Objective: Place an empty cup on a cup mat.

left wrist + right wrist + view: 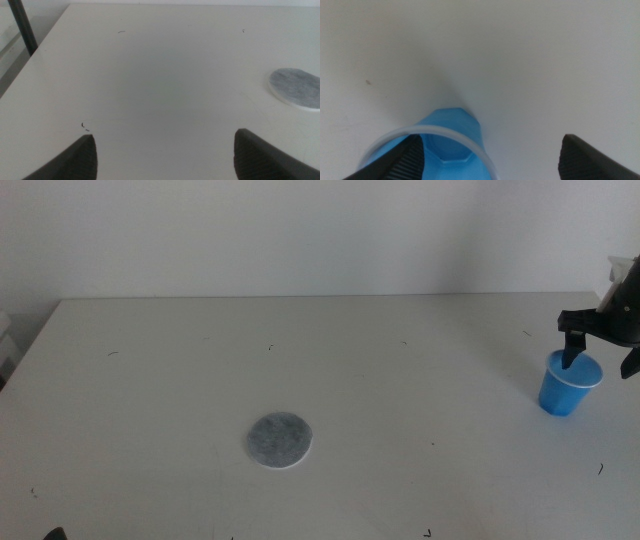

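The blue paper cup point(568, 386) stands upright near the right edge of the table point(150, 380), its mouth up and nothing inside that I can see. The right pincer point(600, 360) is down at its rim with the jaws spread wide: one dark jaw dips inside the mouth against the wall, the other sits clear of the cup on the outside, so nothing is pinched yet. The grey cup mat point(280, 440) lies flat well apart from it, closer to the middle of the table and toward the front edge.

That cup looks very light and thin-walled; I'd expect it to dent or go oval under a hard squeeze and to tip if nudged. Its rolled white rim point(437, 131) is the stiffest part, so pinching the wall just below the rim, gently, seems the sensible hold.

The left pincer point(165, 157) waits over the bare left side of the table, jaws spread, holding nothing.
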